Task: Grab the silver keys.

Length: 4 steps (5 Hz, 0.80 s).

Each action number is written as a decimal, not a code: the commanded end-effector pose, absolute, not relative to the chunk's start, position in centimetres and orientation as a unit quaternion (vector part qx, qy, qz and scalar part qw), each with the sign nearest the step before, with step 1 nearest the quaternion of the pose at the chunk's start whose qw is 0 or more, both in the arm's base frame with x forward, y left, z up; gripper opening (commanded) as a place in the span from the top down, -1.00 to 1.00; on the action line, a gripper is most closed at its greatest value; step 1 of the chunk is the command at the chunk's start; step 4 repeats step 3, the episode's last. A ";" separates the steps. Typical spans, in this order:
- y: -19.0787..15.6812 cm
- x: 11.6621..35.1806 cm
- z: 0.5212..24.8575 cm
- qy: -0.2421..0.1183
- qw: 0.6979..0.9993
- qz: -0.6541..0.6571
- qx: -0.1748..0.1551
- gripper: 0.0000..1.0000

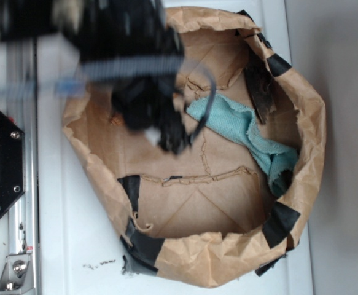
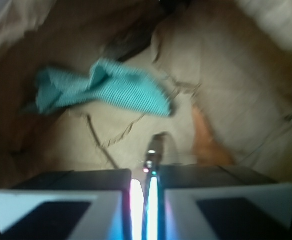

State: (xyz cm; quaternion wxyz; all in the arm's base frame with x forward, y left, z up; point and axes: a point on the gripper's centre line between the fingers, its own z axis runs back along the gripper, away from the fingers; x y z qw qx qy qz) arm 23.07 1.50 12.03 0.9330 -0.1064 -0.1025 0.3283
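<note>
Gripper (image 2: 144, 192) nearly shut, w/ a thin bit of the keys (image 2: 153, 150) seemingly pinched at its tips over the bag (image 1: 301, 123) floor; grip's marginal, so keys prob slip on lifting.

A white counter (image 1: 74, 246) surrounds the paper bag in the exterior view, brightly and evenly lit. Down the left edge runs a metal rail (image 1: 25, 203) with a small bracket (image 1: 16, 270) at the lower left corner. Along the right side the surface turns a duller grey (image 1: 344, 147), perhaps a wall or a shaded strip; the blur leaves it unclear. A few dark specks (image 1: 99, 264) mark the counter near the bottom.
</note>
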 end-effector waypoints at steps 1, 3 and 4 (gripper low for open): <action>-1.2 24.6 13.0 -0.159 0.923 0.341 -0.078 1.00; -1.3 24.8 12.5 -0.164 0.919 0.349 -0.079 1.00; -1.3 24.8 12.5 -0.164 0.919 0.349 -0.079 1.00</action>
